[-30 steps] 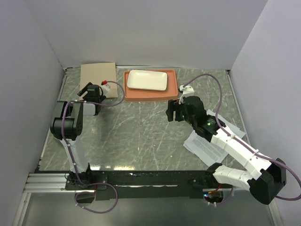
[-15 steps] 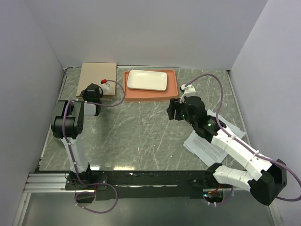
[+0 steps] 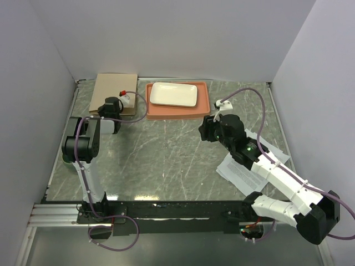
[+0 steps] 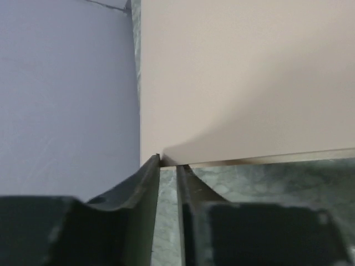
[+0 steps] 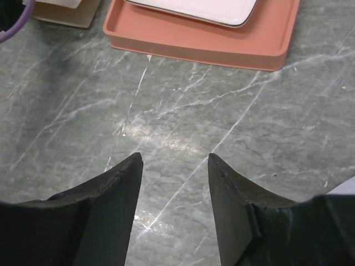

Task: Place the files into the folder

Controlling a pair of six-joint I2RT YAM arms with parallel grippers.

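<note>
The tan folder [image 3: 116, 86] lies at the back left of the table, its cover slightly raised at the near edge. My left gripper [image 3: 110, 102] is at its near edge. In the left wrist view the folder [image 4: 238, 77] fills the top, and the left gripper [image 4: 169, 162] has its jaws almost together on the folder's near left corner. The files [image 3: 239, 172], white printed sheets, lie at the right, partly hidden under my right arm. My right gripper [image 3: 206, 132] hovers open over bare marble at mid table; in the right wrist view the gripper [image 5: 175, 158] holds nothing.
An orange tray [image 3: 177, 110] with a white plate [image 3: 173, 94] in it stands at the back centre, right of the folder, and shows ahead of the right fingers as the tray [image 5: 199, 47]. Walls close in the left, back and right.
The left jaws have closed from wide open onto the folder's near corner. The right jaws have narrowed somewhat, and the right gripper has barely moved.
</note>
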